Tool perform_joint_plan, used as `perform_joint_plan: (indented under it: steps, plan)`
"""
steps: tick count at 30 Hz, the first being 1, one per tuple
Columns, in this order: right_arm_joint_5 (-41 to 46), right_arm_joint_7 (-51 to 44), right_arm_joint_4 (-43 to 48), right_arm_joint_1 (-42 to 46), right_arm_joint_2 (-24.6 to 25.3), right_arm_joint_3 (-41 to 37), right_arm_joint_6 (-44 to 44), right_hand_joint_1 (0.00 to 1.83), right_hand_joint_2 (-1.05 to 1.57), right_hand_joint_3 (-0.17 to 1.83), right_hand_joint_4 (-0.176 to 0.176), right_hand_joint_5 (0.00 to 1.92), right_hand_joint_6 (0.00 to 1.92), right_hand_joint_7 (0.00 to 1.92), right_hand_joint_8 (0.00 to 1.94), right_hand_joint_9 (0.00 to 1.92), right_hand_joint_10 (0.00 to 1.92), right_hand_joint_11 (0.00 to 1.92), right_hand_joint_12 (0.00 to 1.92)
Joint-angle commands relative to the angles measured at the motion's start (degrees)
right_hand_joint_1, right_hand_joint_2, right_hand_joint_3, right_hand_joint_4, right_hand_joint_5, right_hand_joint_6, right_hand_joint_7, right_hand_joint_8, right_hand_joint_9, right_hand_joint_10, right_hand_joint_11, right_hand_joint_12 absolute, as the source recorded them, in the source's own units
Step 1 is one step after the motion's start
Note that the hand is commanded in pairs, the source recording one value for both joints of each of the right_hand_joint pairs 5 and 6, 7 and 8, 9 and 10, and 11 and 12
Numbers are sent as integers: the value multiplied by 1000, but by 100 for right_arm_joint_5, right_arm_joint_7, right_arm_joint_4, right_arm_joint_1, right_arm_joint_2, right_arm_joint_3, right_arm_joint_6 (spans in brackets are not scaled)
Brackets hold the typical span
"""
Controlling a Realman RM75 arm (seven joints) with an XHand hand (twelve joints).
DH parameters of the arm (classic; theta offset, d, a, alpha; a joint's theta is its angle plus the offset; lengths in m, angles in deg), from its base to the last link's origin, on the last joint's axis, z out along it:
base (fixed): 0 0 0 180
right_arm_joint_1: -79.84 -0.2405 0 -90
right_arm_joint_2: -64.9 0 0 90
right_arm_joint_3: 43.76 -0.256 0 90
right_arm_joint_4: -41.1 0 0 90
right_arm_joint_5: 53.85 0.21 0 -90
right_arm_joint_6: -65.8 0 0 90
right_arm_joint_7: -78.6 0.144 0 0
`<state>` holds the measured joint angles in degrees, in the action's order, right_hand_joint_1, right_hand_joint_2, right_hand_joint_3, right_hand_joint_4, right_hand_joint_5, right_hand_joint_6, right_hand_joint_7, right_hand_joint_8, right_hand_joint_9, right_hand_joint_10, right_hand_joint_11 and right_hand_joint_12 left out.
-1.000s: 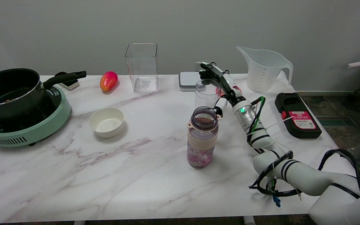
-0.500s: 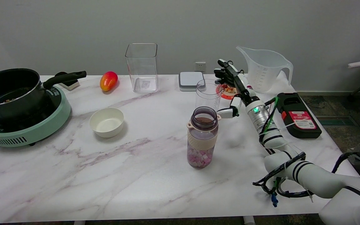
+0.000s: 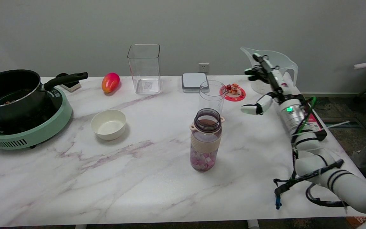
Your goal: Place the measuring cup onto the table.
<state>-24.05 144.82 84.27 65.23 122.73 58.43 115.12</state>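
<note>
Nearest me, the bottle (image 3: 206,140) of pink cubes stands just in front of the small clear measuring cup (image 3: 212,95), which sits upright on the marble table (image 3: 122,178), already set down by the look of it. The right hand (image 3: 267,84) hangs to the right of it, fingers spread, holding nothing. A careless swing could clip the big jug (image 3: 273,71) right behind the hand, or the red coaster (image 3: 233,93). Farther back: a white bowl (image 3: 108,124), a pot (image 3: 10,92), a plain grey wall (image 3: 183,25).

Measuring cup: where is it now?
Head view: the measuring cup stands on the table right of centre, just behind the bottle, left of the red coaster.
</note>
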Motion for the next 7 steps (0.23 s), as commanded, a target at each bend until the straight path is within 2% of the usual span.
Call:
perform_joint_plan:
  steps: [1,7]
  plan:
    - [233,-690,1768,2694,-407,-3399,-348,1397,-435,1085,0,189,189,690,690,537,537,656,656]
    - [729,-713,1598,2585,-431,-3152,-322,1395,-416,1103,0,217,217,719,719,542,542,667,667]
